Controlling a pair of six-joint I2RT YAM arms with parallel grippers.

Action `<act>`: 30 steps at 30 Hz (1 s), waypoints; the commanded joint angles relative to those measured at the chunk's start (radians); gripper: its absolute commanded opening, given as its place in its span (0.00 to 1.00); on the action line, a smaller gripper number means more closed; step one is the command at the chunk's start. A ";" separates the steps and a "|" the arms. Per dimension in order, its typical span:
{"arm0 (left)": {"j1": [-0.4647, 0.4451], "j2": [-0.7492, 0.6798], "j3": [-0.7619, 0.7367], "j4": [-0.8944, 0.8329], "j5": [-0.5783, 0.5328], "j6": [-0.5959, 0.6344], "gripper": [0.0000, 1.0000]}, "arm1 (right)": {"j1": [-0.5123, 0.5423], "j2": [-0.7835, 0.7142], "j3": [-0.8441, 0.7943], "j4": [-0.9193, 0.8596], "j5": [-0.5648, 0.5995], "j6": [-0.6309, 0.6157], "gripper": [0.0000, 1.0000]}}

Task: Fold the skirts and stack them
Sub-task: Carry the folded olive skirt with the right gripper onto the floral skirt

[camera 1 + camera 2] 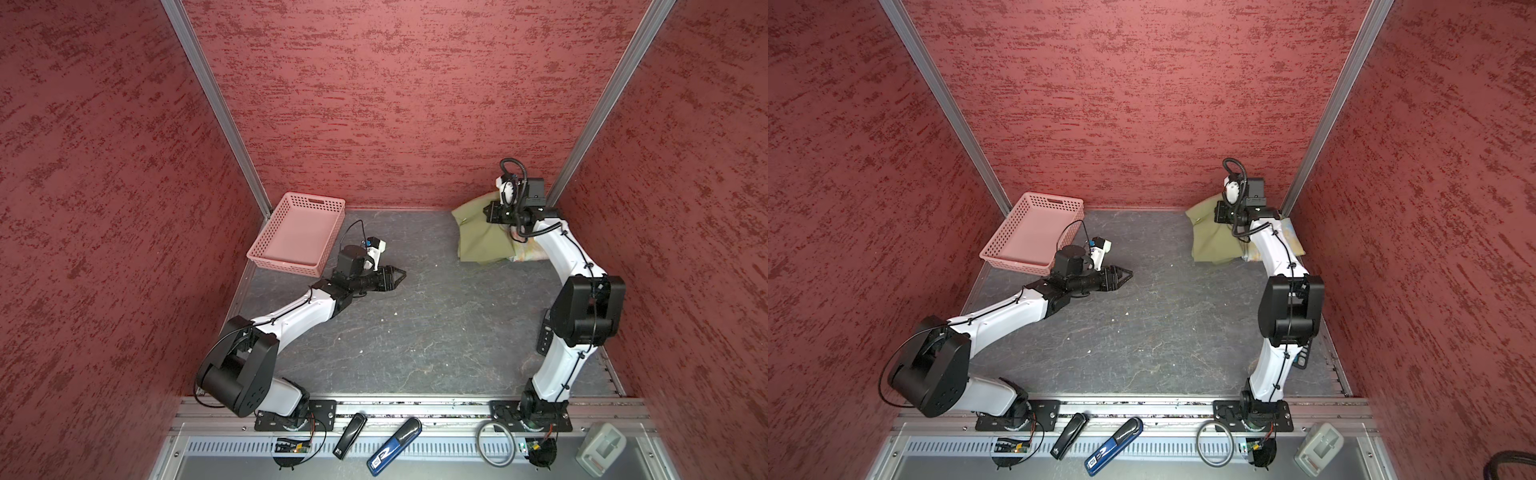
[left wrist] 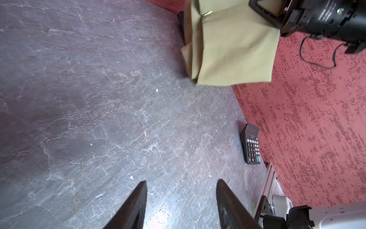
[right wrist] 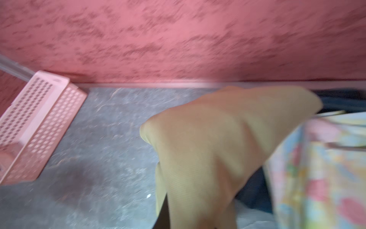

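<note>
Olive skirt (image 1: 482, 237): in the far right corner of the table (image 1: 415, 332), one part raised in my right gripper (image 1: 489, 212). The rest hangs down toward the table. In the left wrist view it hangs in layers, but I cannot tell if this is a real fold.
Floral skirt (image 3: 316, 168): beside the olive one and partly under it, folded and fairly flat.
Denim skirt (image 3: 255, 196): lowest in the same stack. Only dark patches show between the other two.
Right gripper: the jaws are together on the olive cloth. The cloth covers them in the right wrist view, so I do not see the exact place of the grip.
Left gripper (image 1: 400, 279): fingers apart with nothing between them, well above bare table near the pink basket (image 1: 316, 199), well apart from the skirts.
Basket: nothing inside it.
Calculator (image 2: 251, 144): by the right wall, away from the cloth.
Done, as I judge it: most of it. The folded floral skirt lies stacked on the denim one.
Left to do: probably laying the olive skirt on the stack and straightening it. The olive skirt seems to be the one in hand, and it goes onto the other two.
</note>
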 commanded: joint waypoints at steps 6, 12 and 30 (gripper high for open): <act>0.016 -0.009 0.045 -0.026 0.039 0.007 0.57 | -0.123 0.262 0.457 -0.266 -0.015 -0.135 0.00; 0.011 0.013 0.070 -0.059 0.046 0.005 0.57 | -0.196 0.419 0.650 -0.354 0.035 -0.170 0.00; -0.011 0.089 0.169 -0.152 0.029 0.002 0.56 | -0.282 0.435 0.565 -0.143 0.314 -0.272 0.00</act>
